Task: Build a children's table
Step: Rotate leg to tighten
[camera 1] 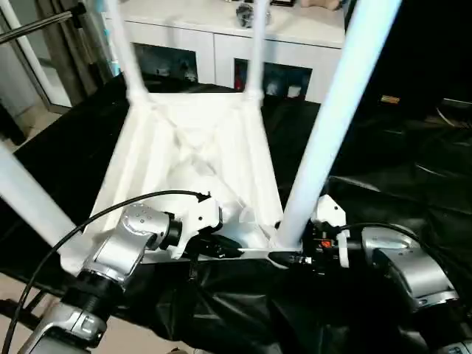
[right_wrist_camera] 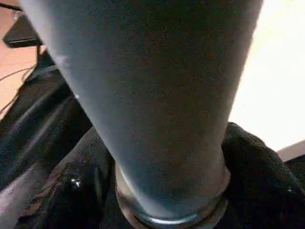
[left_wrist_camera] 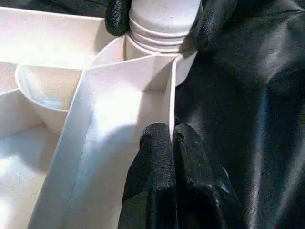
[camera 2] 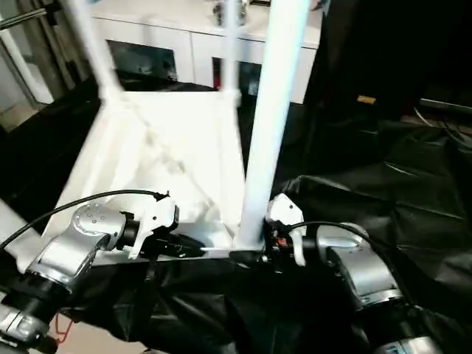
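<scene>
1. From the head views, the left gripper (camera 1: 225, 247) was closed on the near rim of the tabletop (camera 1: 193, 158), which lay upside down on black sheeting (camera 1: 383, 214), ribs upward. The right gripper (camera 1: 295, 254) sat at the base of the near right leg (camera 1: 332, 122), just beside the corner socket. Two far legs (camera 1: 124, 51) stood in their sockets, and another leg (camera 1: 26, 195) slanted at near left. A white cabinet (camera 1: 221, 44) stood behind.
2. From the left wrist, black fingers (left_wrist_camera: 157, 162) pinched the thin rim wall; beyond, the other gripper's fingers (left_wrist_camera: 116, 16) flanked the leg's ribbed foot (left_wrist_camera: 162, 21) at its socket.
3. From the right wrist, the leg (right_wrist_camera: 152, 95) ran between the fingers (right_wrist_camera: 71, 186), which clasped its collar.
4. Judged: the plastic looked light, stiff and smooth, likely slippery. Holding the leg low near the socket seemed best, and the tabletop by its rim or ribs.
</scene>
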